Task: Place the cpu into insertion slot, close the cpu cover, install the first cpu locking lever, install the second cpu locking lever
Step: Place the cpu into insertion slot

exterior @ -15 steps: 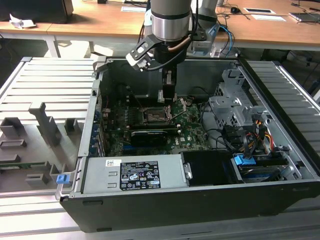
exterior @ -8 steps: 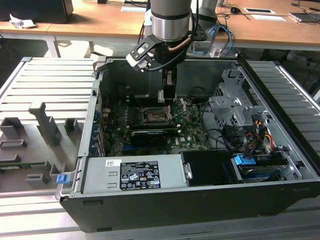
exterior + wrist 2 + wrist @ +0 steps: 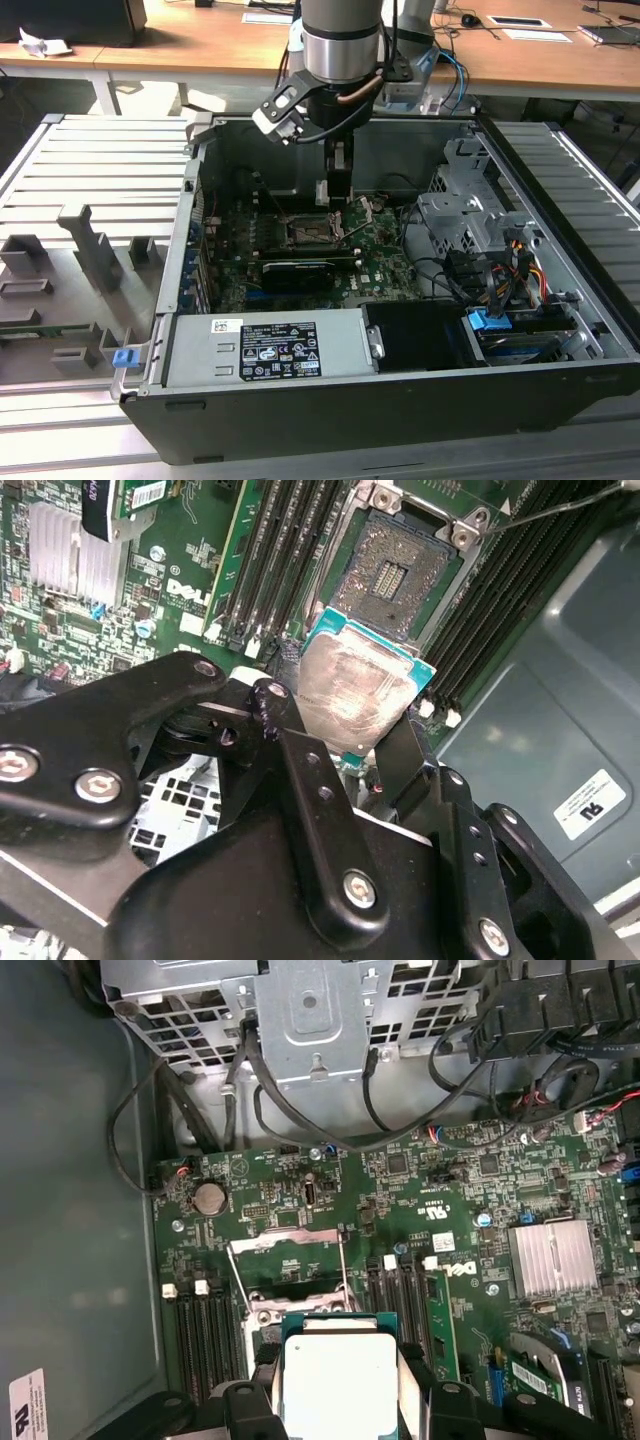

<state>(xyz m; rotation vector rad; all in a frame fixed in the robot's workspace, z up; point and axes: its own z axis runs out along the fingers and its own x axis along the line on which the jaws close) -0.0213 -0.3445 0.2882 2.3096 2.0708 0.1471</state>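
My gripper (image 3: 338,196) hangs inside the open computer case, just above the motherboard's insertion slot (image 3: 305,232). It is shut on the cpu (image 3: 360,692), a flat square chip with a smeared silvery top, held by its edges between the black fingers (image 3: 305,765). In the second wrist view the bare socket (image 3: 395,575) lies a little beyond the chip, uncovered. In the first wrist view the cpu (image 3: 338,1380) covers most of the socket, and the cpu cover (image 3: 285,1244) stands flipped open behind it. A thin wire locking lever (image 3: 345,1260) is raised beside it.
Memory slots (image 3: 285,550) flank the socket on both sides. A long black card (image 3: 297,272) lies in front of it, with the power supply (image 3: 265,350) nearer still. A metal drive cage (image 3: 470,215) and cables fill the exterior view's right. A finned heatsink (image 3: 555,1257) sits on the board.
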